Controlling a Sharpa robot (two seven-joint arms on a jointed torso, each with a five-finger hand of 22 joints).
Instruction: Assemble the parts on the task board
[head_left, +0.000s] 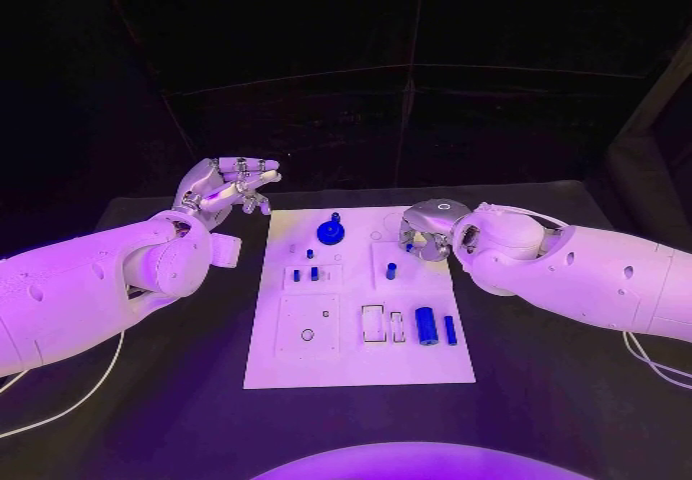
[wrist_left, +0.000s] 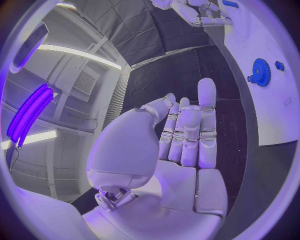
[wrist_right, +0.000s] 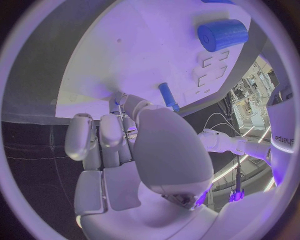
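The white task board (head_left: 361, 345) lies mid-table. On it I see a blue gear (head_left: 332, 233) at the far end, small blue pegs (head_left: 306, 273) left of centre, one blue peg (head_left: 391, 269) right of centre, and a blue cylinder (head_left: 427, 325) with a thin blue bar (head_left: 450, 329) near the right edge. My left hand (head_left: 227, 187) hovers off the board's far left corner, fingers straight, palm bare (wrist_left: 181, 150). My right hand (head_left: 428, 232) curls down over the far right of the board. Its thumb meets the fingertips (wrist_right: 120, 102) beside the peg (wrist_right: 167, 96); whether anything is pinched there is hidden.
Black table (head_left: 173, 400) surrounds the board on all sides. A cable (head_left: 72, 400) trails under my left arm and another (head_left: 652, 365) under my right. Recessed slots (head_left: 374, 320) lie beside the cylinder. The gear (wrist_left: 260, 72) shows past my left fingertips.
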